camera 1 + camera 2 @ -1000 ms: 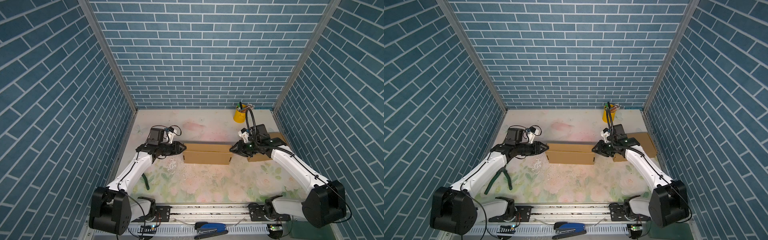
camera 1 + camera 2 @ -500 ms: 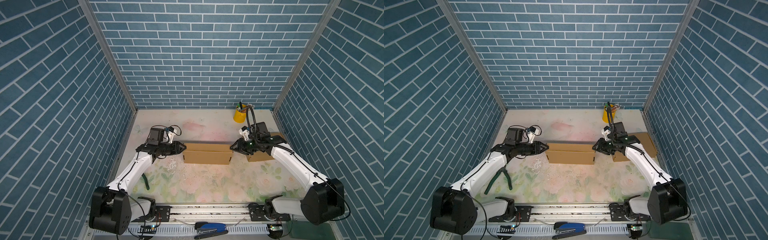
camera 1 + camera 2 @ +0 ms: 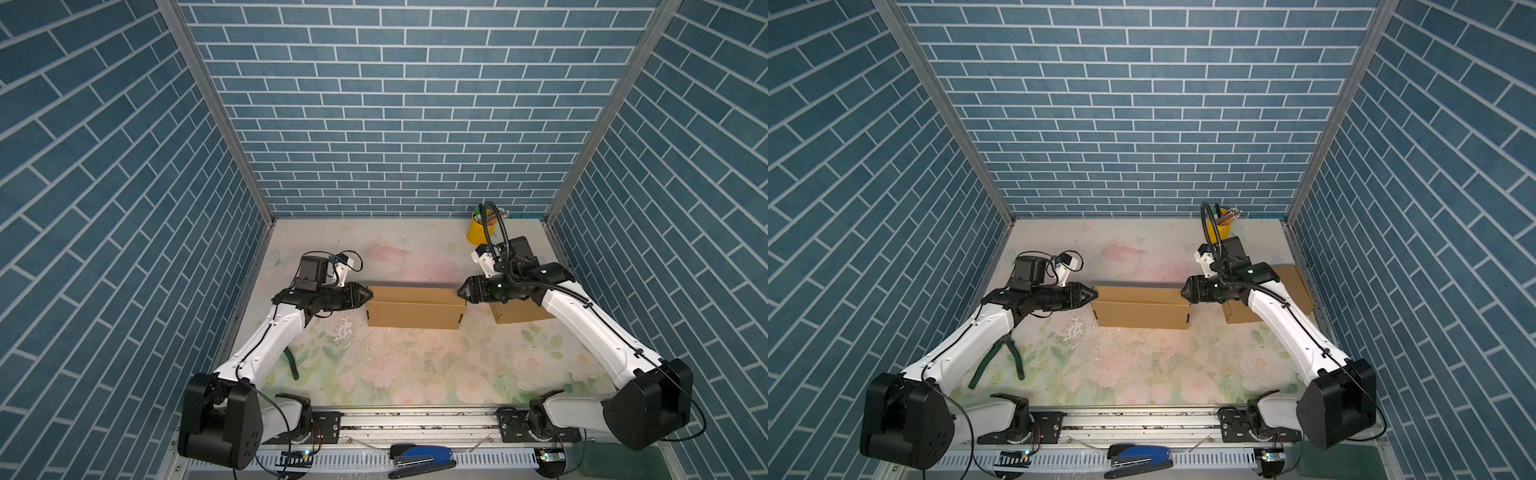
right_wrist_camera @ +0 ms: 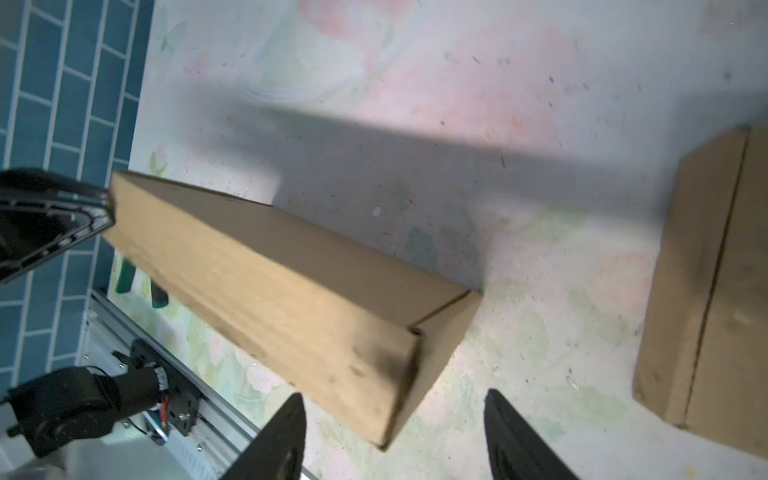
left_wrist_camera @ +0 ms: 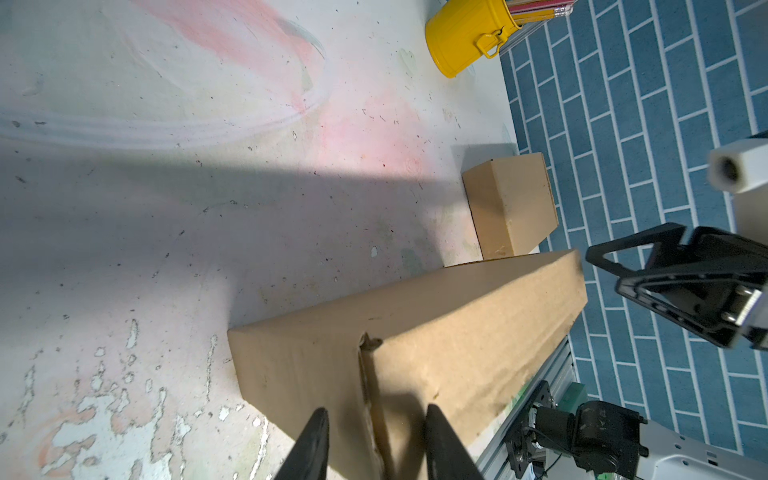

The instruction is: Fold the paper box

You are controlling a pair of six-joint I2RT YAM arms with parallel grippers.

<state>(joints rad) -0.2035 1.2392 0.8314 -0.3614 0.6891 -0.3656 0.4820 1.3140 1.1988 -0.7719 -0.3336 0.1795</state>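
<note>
Squarely, the long matte cardboard box [image 3: 414, 307] rests on scuffed floral tabletop [image 3: 415, 365].

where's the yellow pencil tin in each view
In both top views: yellow pencil tin at the back right corner of the table.
Left wrist: at the picture's upper edge, right of centre.
Right wrist: not in it.
Shared landmark: the long cardboard box, in all four.

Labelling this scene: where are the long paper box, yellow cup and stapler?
long paper box [image 3: 415, 314]: in a top view, front wall.
yellow cup [image 5: 461, 37]: left wrist view, side wall.
stapler [image 3: 420, 452]: in a top view, blue top.
</note>
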